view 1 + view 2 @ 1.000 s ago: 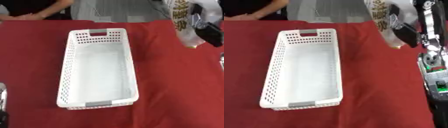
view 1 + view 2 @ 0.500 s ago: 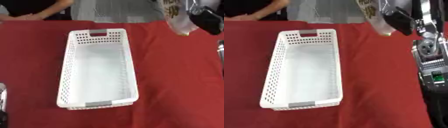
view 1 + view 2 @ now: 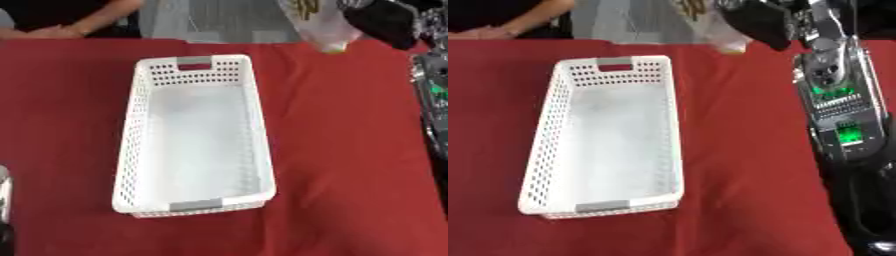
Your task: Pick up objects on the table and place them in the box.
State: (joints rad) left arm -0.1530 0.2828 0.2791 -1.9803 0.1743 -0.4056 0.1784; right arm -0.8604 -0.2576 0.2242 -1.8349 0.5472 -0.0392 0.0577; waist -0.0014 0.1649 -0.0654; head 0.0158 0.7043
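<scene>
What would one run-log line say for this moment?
right hand: holds bag, raised at far right | box: empty | left hand: not seen

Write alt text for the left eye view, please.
The robot's right hand holds a pale plastic bag in the air at the top right, beyond an empty white perforated basket lying lengthwise on a red tablecloth.

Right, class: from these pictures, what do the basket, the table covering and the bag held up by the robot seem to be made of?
The basket looks like white moulded plastic: stiff perforated walls, grey handle tabs. The table covering seems to be red cloth, matte with no shine. The bag in the right hand looks like thin, glossy, translucent plastic film with printing, though it is partly cut off.
</scene>
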